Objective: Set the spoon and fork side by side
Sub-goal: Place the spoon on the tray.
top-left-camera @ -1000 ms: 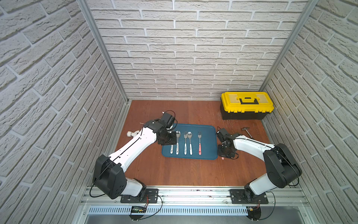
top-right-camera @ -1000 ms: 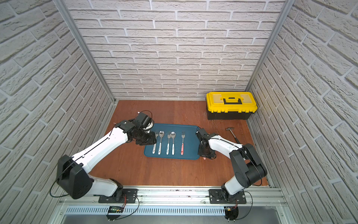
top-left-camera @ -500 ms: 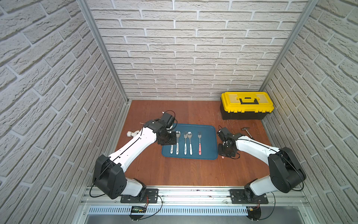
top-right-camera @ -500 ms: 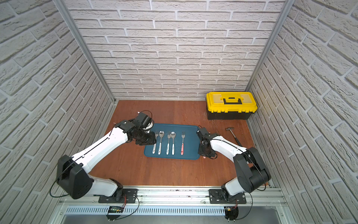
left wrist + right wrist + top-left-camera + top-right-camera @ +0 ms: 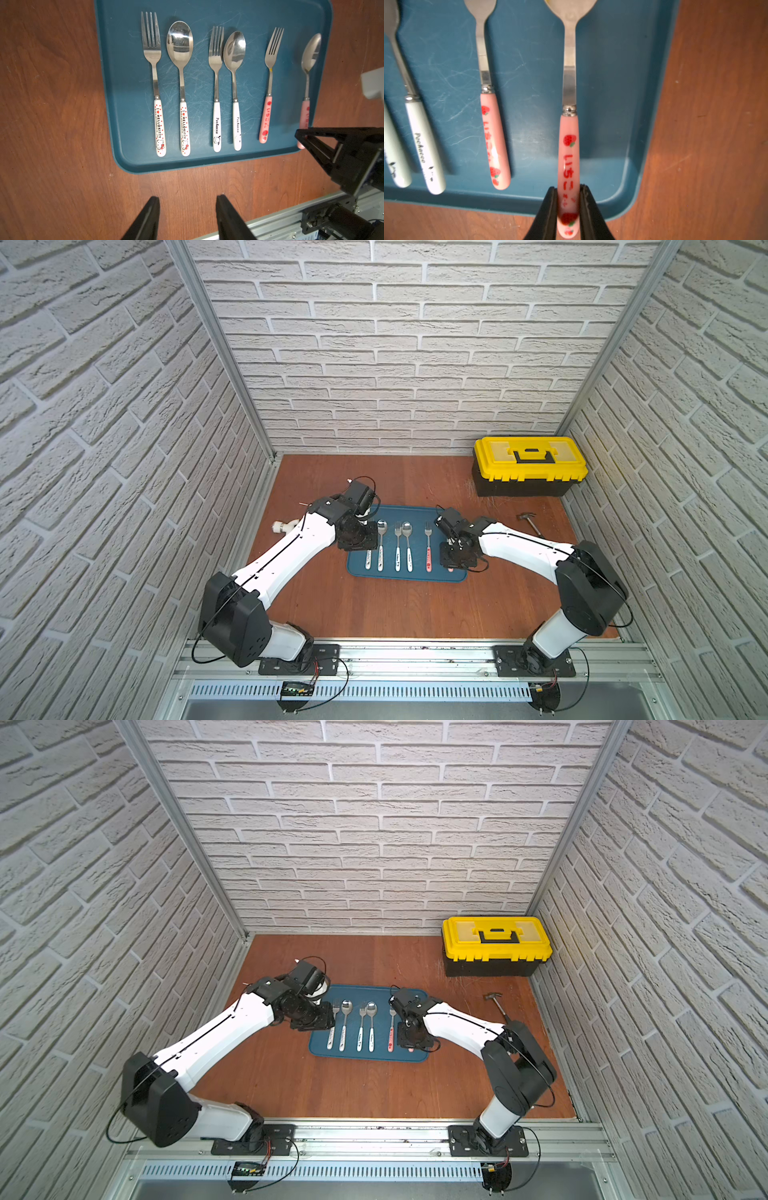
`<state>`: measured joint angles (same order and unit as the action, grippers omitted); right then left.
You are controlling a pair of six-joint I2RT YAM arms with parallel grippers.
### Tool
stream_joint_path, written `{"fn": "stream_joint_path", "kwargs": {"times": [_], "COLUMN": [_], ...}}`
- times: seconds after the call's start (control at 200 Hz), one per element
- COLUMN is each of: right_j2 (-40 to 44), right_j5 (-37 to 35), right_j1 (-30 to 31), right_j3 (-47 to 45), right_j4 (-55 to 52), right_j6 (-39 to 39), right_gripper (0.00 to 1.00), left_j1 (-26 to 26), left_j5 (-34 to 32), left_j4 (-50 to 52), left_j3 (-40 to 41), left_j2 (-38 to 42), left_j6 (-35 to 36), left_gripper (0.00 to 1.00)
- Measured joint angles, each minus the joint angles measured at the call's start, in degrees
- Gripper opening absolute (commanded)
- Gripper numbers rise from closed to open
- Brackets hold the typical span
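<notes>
**Pink spoon pinched at handle end by right gripper; fork flat on tray beside it**

The pink spoon (image 5: 568, 158) is pinched by the right gripper (image 5: 568, 190). The jaws are pressed against both sides of the strawberry-printed handle, close to its end. The rest of the spoon is seen to run straight away from the fingertips across the blue tray (image 5: 623, 83). The gripped end of the handle reaches out past the tray's rim. Whether the bowl rests on the tray cannot be told.

The pink fork (image 5: 494, 145) is found lying flat on the tray, to one side of the right gripper. It is roughly parallel to the spoon, tines pointing the same way. The two are not touching, and a strip of bare tray is left between them.

Further to that side, two pairs of white-handled forks and spoons (image 5: 199, 89) are laid out in the same row on the tray.

The left gripper (image 5: 188, 198) is held over the bare wooden table (image 5: 52, 104), just off the tray's rim. Its jaws are spread and nothing is held between them. The white-handled pairs lie beyond its fingertips.

Well away from both grippers, a yellow toolbox (image 5: 530, 466) and a small hammer (image 5: 528, 521) are noted at the table's far corner.
</notes>
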<state>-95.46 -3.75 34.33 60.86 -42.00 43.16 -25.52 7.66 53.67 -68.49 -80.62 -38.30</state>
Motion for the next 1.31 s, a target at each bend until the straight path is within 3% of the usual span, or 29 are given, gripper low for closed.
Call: {"fn": "stream_joint_path", "kwargs": {"times": [0.705, 1.305], "right_j2": [-6.3, -6.4], "right_j5": [1.1, 1.7], "right_j1": [1.5, 2.1], "right_j3": [2.9, 3.0], "right_j4": [2.3, 3.3], "right_j6": [2.3, 3.0], "right_gripper": [0.23, 0.24], "left_j1": [0.2, 0.6], "left_j5": [-0.2, -0.1], "left_j4": [0.1, 0.1], "left_j3": [0.0, 0.0], "left_j2": [0.8, 0.8], "left_j6": [0.2, 0.2], "left_gripper": [0.49, 0.50]}}
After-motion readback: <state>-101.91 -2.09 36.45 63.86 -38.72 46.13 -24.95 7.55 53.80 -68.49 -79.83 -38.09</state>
